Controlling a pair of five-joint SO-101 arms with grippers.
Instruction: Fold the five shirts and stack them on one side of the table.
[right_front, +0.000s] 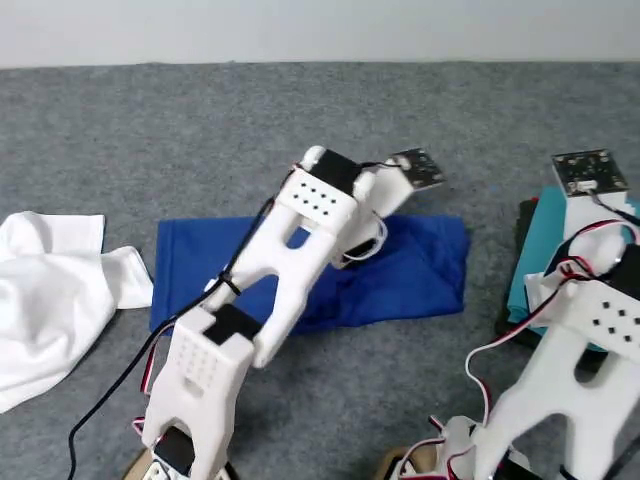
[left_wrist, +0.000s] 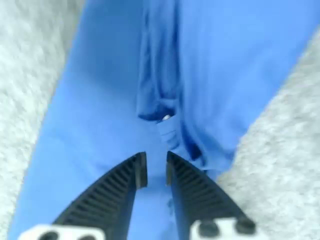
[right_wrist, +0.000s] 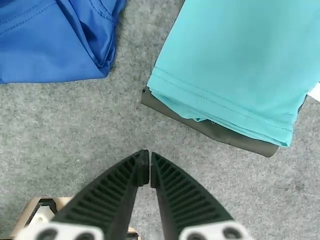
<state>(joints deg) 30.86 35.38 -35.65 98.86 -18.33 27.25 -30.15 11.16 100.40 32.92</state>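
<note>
With jaws narrowly parted and empty over the blue shirt (left_wrist: 100, 100) at the middle of the desk (right_front: 300, 130), the left end effector (left_wrist: 156, 172) could snag one layer and pull the fold open.

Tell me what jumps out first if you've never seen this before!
The bright blue cloth shirt lying half folded in the middle of the grey table, with the left gripper over it. Next, the crumpled white shirt at one edge, and at the opposite side a folded turquoise shirt stacked on a dark shirt.
</note>
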